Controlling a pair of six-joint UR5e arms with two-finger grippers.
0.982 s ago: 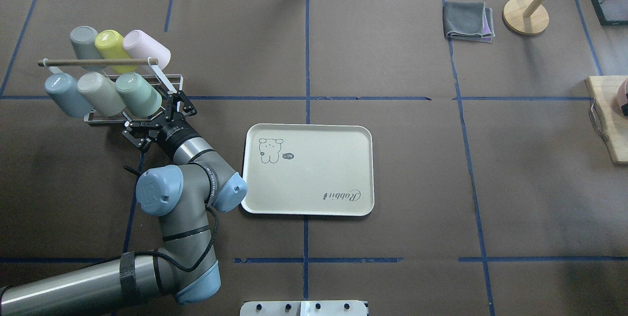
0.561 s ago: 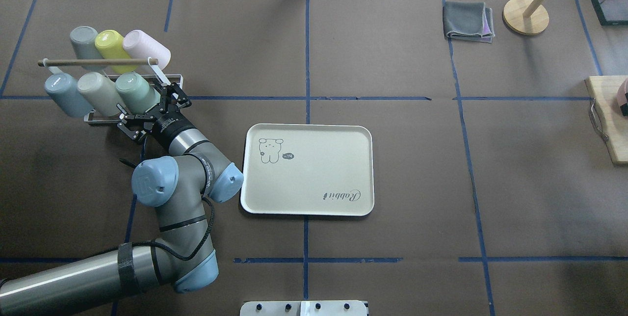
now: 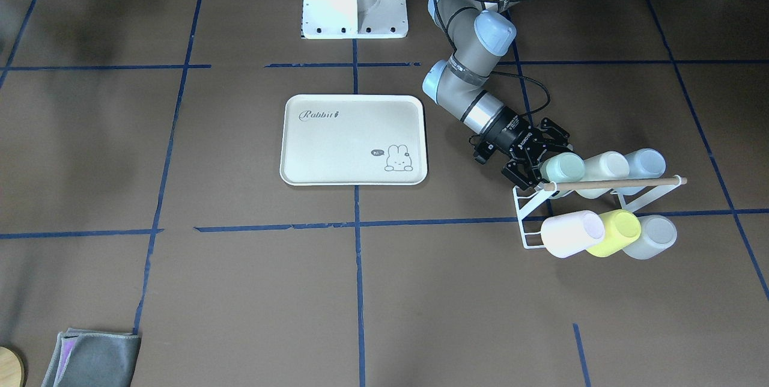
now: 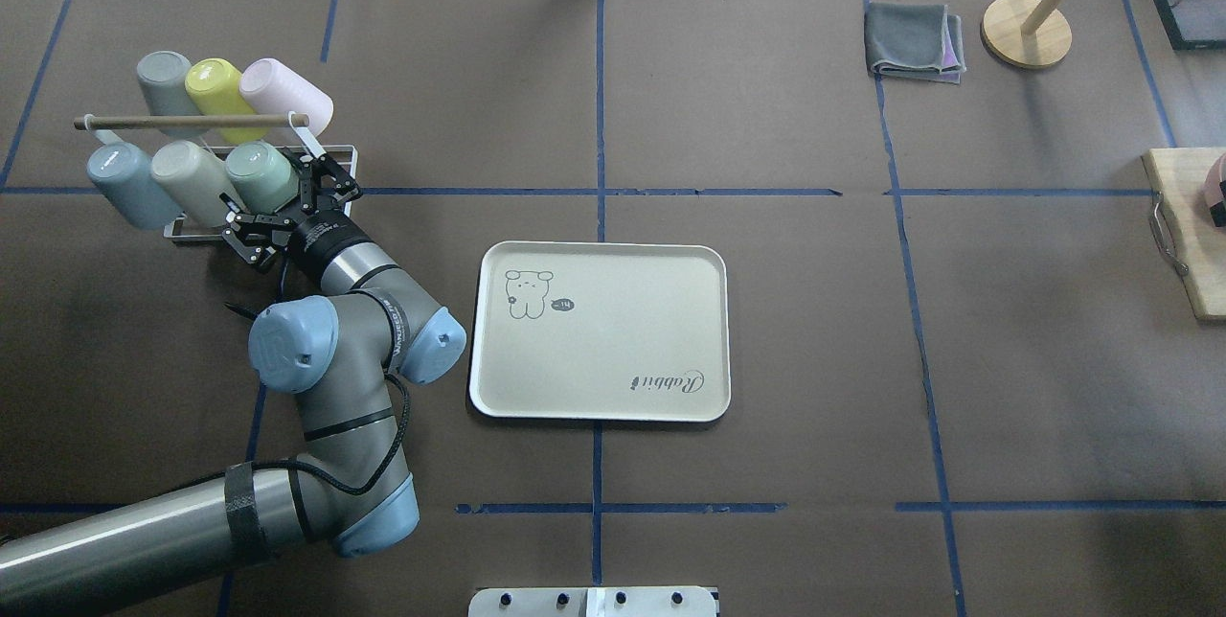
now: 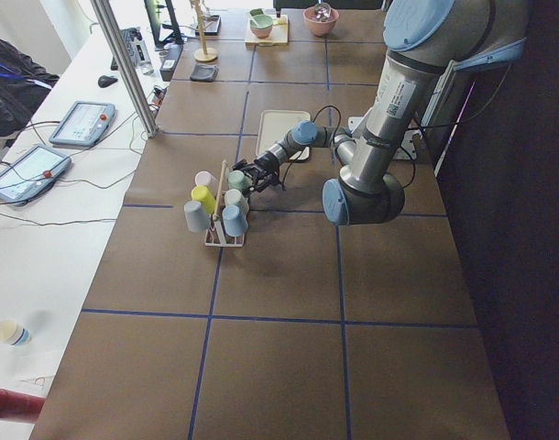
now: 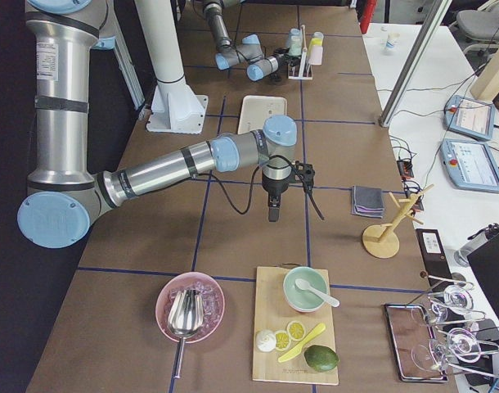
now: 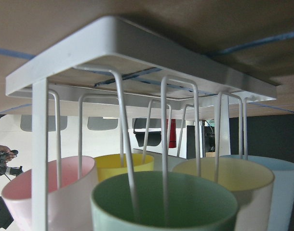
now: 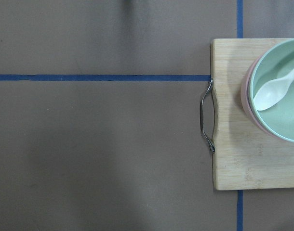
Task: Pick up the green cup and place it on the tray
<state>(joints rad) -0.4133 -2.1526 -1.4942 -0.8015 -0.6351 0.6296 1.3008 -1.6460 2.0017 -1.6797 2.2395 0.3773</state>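
The green cup (image 4: 261, 172) lies tilted on a white wire rack (image 4: 342, 155), at the right end of the near row, with its mouth facing down. It also shows in the front view (image 3: 565, 166) and fills the bottom of the left wrist view (image 7: 164, 202). My left gripper (image 4: 281, 207) is open, with its fingers to either side of the cup's mouth end, also seen in the front view (image 3: 541, 157). The cream tray (image 4: 613, 339) lies flat to the right of the arm. My right gripper (image 6: 272, 214) shows only in the right side view, and it is open.
The rack also holds a blue cup (image 4: 120, 181), a beige cup (image 4: 192, 178), a grey cup (image 4: 163, 76), a yellow cup (image 4: 213, 80) and a pink cup (image 4: 283, 90), under a wooden rod (image 4: 192, 122). A folded cloth (image 4: 913, 40) and a wooden stand (image 4: 1025, 31) sit far right. A cutting board (image 8: 233, 159) carries a bowl.
My left gripper has moved toward the rack, and its open fingers now sit around the green cup's mouth end. The cups and tray have not moved.
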